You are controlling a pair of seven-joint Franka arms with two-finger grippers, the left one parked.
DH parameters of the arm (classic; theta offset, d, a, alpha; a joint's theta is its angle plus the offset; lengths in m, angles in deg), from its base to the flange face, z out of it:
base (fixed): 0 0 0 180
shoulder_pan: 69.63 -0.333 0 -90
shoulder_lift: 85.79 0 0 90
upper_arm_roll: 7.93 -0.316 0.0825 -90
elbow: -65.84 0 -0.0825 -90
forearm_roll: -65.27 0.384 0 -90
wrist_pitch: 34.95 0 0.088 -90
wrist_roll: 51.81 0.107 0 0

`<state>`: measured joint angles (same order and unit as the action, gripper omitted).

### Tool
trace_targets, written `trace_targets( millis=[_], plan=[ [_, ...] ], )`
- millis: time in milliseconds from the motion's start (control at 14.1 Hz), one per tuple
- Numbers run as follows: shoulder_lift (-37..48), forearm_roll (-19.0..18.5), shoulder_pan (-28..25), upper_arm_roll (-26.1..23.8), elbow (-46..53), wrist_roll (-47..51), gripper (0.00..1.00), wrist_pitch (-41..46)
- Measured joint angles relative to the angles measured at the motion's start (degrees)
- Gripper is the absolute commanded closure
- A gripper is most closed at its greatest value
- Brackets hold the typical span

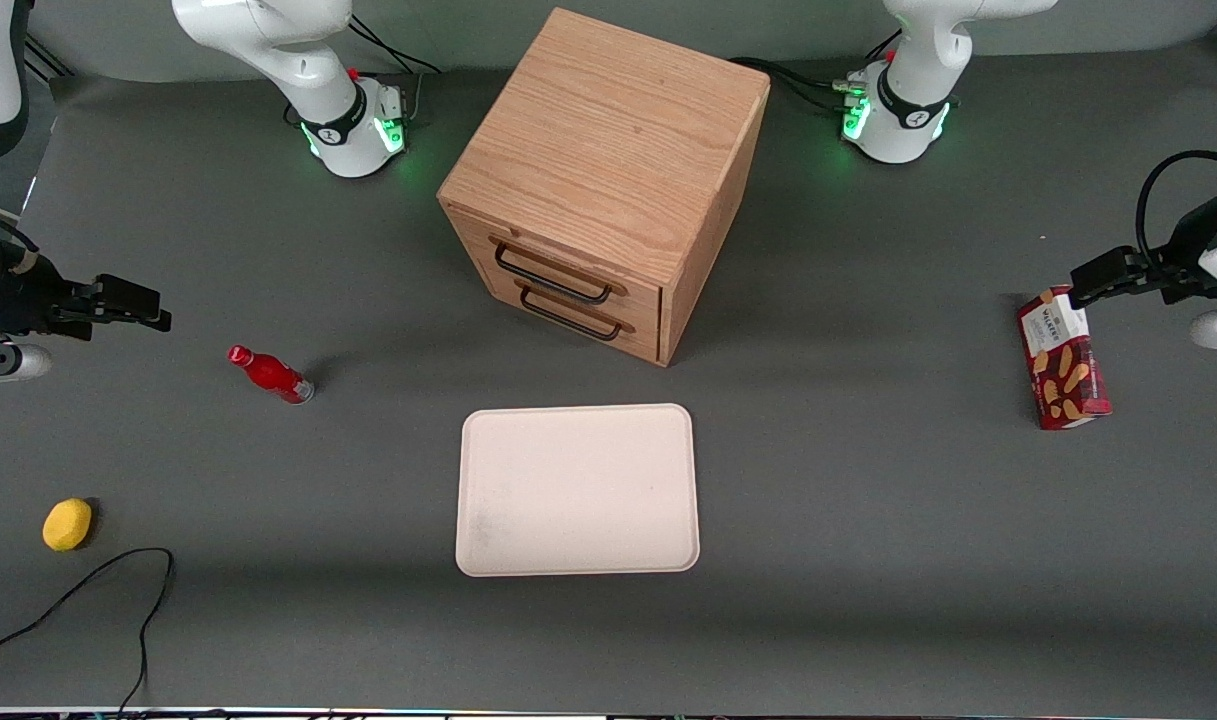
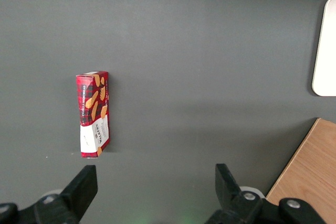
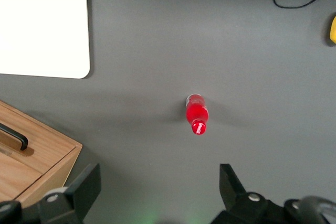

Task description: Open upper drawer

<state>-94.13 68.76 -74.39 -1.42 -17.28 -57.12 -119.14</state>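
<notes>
Both jaws [image 3: 157, 190] gape above table, upper drawer [image 1: 558, 270] shut.

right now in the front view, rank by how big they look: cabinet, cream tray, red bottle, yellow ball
1. cabinet
2. cream tray
3. red bottle
4. yellow ball, near the bottle in size

The hand hangs open toward the working arm's end.

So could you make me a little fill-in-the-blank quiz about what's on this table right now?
1. The upper drawer of the wooden cabinet is fully ____.
2. The gripper, hanging above the table toward the working arm's end, has its fingers ____.
3. The small bottle standing near it is coloured ____.
4. The cream tray carries ____ objects.

Missing words: closed; open; red; no
</notes>
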Motion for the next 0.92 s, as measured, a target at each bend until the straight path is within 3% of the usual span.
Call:
trace_targets(
  millis=[212, 919],
  plan=[
    [0.0, 0.2, -0.9, -0.5, 0.8, 0.0, 0.0, 1.5],
    [-3.3, 0.5, -13.8, -1.2, 2.6, 0.0, 0.0, 1.8]
  ],
)
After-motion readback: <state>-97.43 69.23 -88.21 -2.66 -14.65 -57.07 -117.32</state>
